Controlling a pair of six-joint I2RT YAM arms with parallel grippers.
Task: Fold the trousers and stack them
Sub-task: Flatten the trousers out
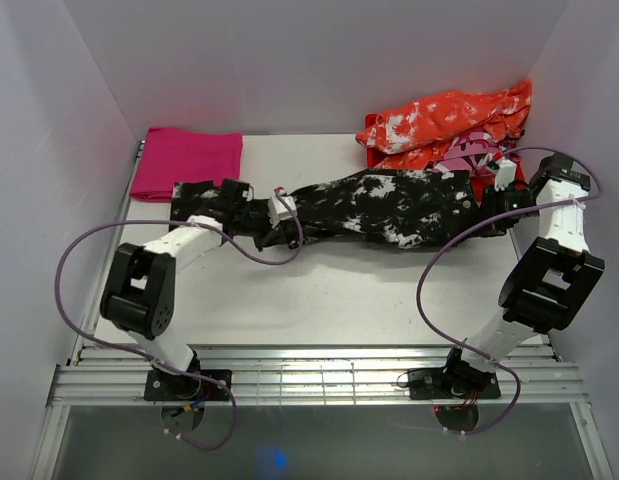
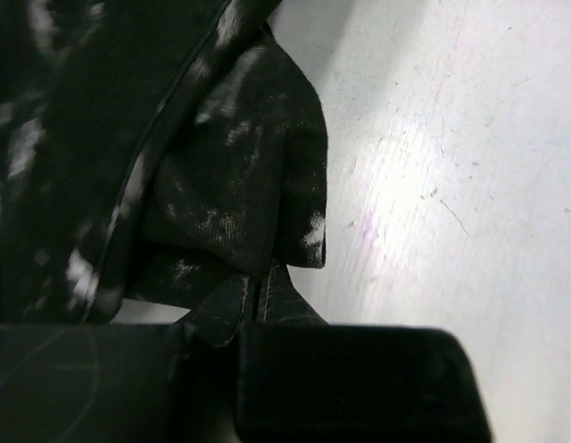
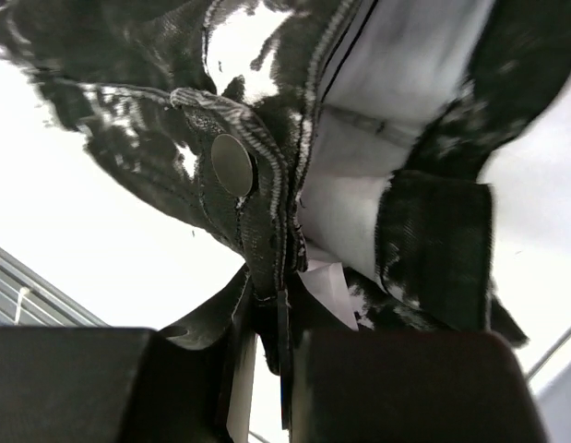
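Note:
The trousers [image 1: 389, 207], black with white splotches, lie stretched across the back of the table between my two grippers. My left gripper [image 1: 286, 230] is shut on their near edge, partway along. In the left wrist view a dark fold of trousers [image 2: 234, 194] runs down into the left gripper [image 2: 255, 297], whose jaws are pressed together on it. My right gripper [image 1: 487, 207] is shut on the right end. In the right wrist view the trousers' waistband [image 3: 267, 231], with a round metal button [image 3: 232, 164], is pinched in the right gripper [image 3: 280, 309].
A folded magenta cloth [image 1: 187, 163] lies at the back left, just behind my left arm. An orange-and-white garment [image 1: 444, 122] is heaped at the back right, touching the trousers' right end. White walls close in the table [image 1: 329, 290] on three sides.

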